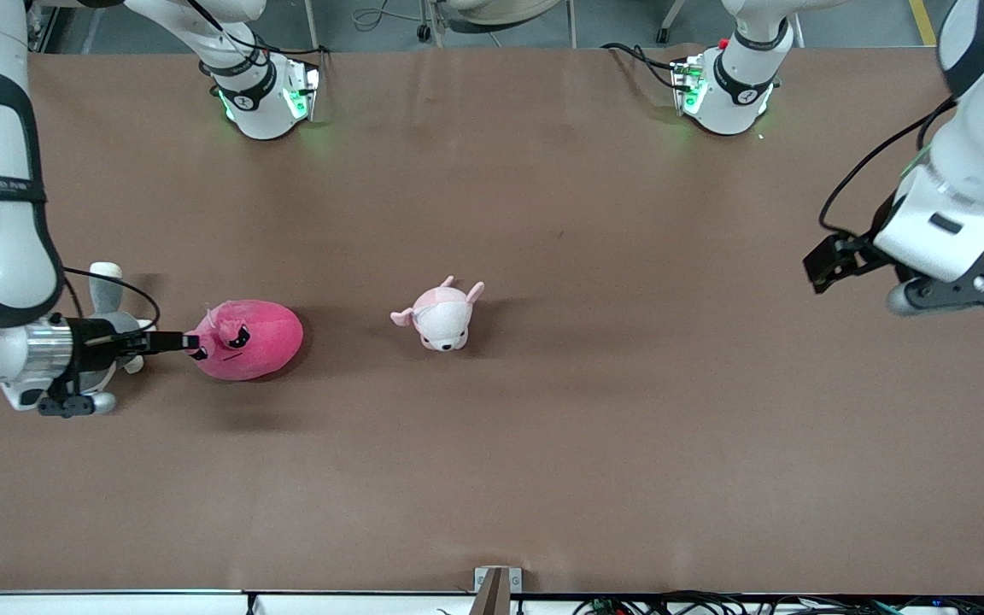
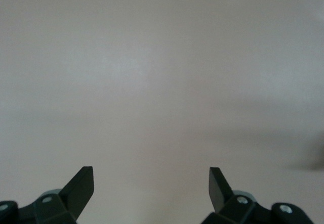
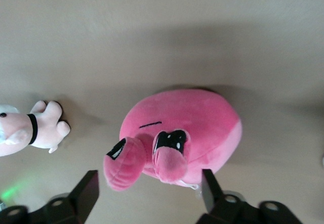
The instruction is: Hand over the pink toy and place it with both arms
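Note:
The pink toy lies on the brown table toward the right arm's end, its angry face and tuft turned toward my right gripper. My right gripper is raised over the table, open, with its fingers above the toy's tuft end. In the right wrist view the pink toy fills the middle and its tuft lies below the spread fingers of the right gripper, which do not press it. My left gripper is open and empty, up over bare table at the left arm's end; the left wrist view shows the left gripper over plain table only.
A small pale pink-and-white puppy plush sits near the table's middle, beside the pink toy; its paw shows in the right wrist view. A grey-and-white object lies partly hidden under the right wrist. The arm bases stand at the table's back edge.

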Controlling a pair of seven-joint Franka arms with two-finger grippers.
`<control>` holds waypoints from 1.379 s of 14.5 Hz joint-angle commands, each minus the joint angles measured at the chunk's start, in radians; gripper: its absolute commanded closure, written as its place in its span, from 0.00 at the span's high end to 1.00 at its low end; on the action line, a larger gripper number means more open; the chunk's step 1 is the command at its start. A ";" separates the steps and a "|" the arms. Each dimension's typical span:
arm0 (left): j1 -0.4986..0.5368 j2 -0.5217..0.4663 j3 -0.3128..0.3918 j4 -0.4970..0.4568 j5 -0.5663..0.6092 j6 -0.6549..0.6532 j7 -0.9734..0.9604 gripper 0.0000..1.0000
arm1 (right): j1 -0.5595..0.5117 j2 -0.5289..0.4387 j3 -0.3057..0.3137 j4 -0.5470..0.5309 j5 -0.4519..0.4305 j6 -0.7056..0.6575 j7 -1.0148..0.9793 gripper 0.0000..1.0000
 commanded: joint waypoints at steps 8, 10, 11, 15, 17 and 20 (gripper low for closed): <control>-0.124 -0.220 0.282 -0.153 -0.181 -0.079 0.152 1.00 | 0.010 -0.313 0.017 0.022 -0.321 -0.025 0.117 1.00; -0.139 -0.251 0.315 -0.192 -0.210 -0.078 0.153 1.00 | 0.010 -0.367 0.017 0.016 -0.334 -0.060 0.121 1.00; -0.157 -0.268 0.334 -0.213 -0.219 -0.078 0.152 1.00 | 0.010 -0.399 0.016 0.007 -0.338 -0.064 0.140 1.00; -0.168 -0.286 0.342 -0.238 -0.215 -0.070 0.155 1.00 | 0.007 -0.456 0.014 -0.025 -0.350 -0.054 0.167 1.00; -0.171 -0.321 0.342 -0.293 -0.213 -0.024 0.158 1.00 | 0.013 -0.516 0.019 -0.117 -0.390 -0.004 0.170 1.00; -0.179 -0.345 0.327 -0.356 -0.206 0.030 0.156 1.00 | 0.017 -0.591 0.019 -0.232 -0.390 0.041 0.175 1.00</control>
